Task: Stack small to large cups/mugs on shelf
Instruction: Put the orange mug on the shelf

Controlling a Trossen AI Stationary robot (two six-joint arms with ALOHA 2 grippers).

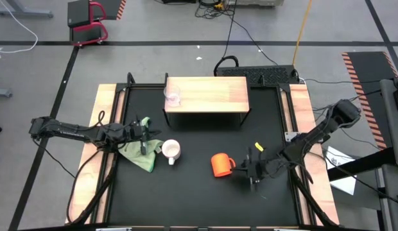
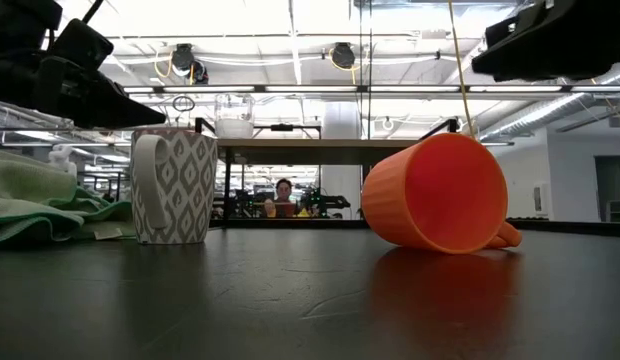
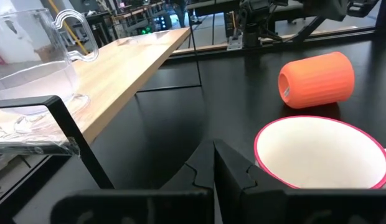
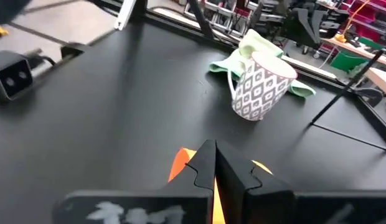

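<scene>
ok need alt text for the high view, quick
Seen from above, a black table holds a low wooden-topped shelf with a small clear glass cup on its left end. In front stand a white patterned mug beside a green cloth and a tipped orange mug.

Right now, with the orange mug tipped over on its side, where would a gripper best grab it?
Probably by the rim. The orange mug lies on its side with its handle toward the right gripper, so the wall at the open mouth, on the side away from the shelf, offers a thin edge.
</scene>
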